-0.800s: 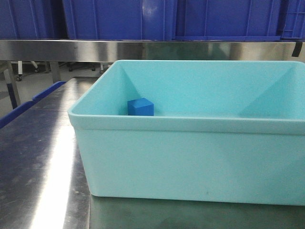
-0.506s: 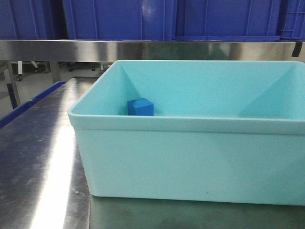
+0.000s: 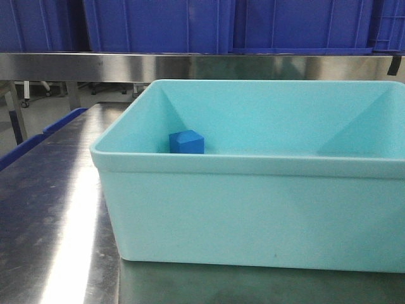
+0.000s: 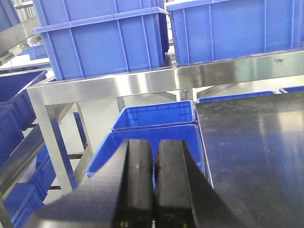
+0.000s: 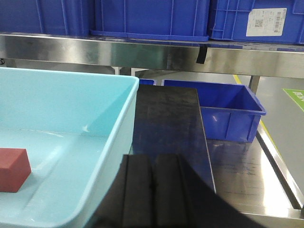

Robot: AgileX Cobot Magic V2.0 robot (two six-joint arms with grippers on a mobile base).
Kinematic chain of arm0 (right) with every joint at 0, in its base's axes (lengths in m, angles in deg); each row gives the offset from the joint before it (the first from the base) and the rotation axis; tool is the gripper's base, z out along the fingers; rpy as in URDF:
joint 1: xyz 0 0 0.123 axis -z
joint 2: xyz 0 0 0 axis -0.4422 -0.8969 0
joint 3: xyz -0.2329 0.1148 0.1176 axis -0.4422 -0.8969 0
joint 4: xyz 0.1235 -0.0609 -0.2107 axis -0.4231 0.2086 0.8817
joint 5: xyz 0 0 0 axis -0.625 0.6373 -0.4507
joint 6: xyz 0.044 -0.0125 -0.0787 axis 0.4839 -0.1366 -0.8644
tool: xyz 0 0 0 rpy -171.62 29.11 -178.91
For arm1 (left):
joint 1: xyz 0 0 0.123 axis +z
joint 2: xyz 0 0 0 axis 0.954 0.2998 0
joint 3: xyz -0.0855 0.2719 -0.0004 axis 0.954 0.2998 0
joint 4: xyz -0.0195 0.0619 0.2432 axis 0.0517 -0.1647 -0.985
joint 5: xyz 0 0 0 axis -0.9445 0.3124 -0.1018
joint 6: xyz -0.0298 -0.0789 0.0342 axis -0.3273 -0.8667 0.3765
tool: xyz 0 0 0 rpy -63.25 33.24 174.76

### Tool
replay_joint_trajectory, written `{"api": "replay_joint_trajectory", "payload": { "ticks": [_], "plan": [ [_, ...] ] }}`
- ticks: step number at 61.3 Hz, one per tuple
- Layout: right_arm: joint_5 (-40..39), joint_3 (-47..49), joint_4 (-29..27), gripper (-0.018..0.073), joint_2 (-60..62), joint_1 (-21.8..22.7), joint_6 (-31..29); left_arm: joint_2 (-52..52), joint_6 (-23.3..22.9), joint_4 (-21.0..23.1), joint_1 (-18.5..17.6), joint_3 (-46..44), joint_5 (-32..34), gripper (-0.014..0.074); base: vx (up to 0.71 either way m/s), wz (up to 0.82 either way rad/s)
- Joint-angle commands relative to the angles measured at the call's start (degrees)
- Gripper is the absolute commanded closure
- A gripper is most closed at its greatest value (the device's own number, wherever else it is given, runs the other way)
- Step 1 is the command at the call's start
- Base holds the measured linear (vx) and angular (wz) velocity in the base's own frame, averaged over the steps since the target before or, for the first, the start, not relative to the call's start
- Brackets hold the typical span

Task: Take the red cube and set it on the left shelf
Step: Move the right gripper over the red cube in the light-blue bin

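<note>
The red cube [image 5: 12, 168] lies on the floor of a turquoise bin [image 5: 124, 124], at the lower left of the right wrist view. My right gripper [image 5: 152, 159] is shut and empty, over the dark tabletop just right of the bin's wall, apart from the cube. In the front view the bin's [image 3: 253, 209] near wall hides the red cube; only a blue cube [image 3: 186, 142] shows inside. My left gripper [image 4: 154, 145] is shut and empty, beyond the table's left edge above blue floor crates. The left shelf [image 4: 21, 159], a steel rack holding blue crates, runs along the left edge of that view.
A steel overhead rail [image 3: 190, 65] carries large blue crates [image 3: 158, 25] behind the bin. Blue crates [image 4: 154, 116] stand on the floor left of the table, and another blue crate [image 5: 228, 111] sits to the right. The steel tabletop [image 3: 50, 209] extends left of the bin.
</note>
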Motion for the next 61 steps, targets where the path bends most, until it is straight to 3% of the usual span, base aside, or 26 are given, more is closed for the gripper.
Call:
{"api": "replay_joint_trajectory", "payload": {
  "ticks": [1,30,38,44,50,61],
  "plan": [
    [-5.2,1.5,0.8,0.0509,1.1,0.0,-0.1,0.4,0.0,0.3,-0.3,1.3,5.2,0.0491,0.00,0.00],
    [-5.2,1.5,0.8,0.0509,1.1,0.0,-0.1,0.4,0.0,0.3,-0.3,1.3,5.2,0.0491,0.00,0.00],
    [-8.4,1.5,0.6,0.0509,1.1,0.0,-0.1,0.4,0.0,0.3,-0.3,1.3,5.2,0.0491,0.00,0.00],
    [-10.7,1.8,-3.2,0.0508,0.3,-0.2,2.4,0.4,0.0,0.3,-0.3,1.3,5.2,0.0491,0.00,0.00],
    [-8.1,4.3,-7.6,0.0508,-3.6,-0.3,6.4,0.4,0.0,0.3,-0.3,1.3,5.2,0.0491,0.00,0.00],
    [-2.2,13.1,-8.8,0.0508,-16.3,-0.3,6.4,0.4,0.0,0.3,-0.3,1.3,5.2,0.0491,0.00,0.00]
  ]
}}
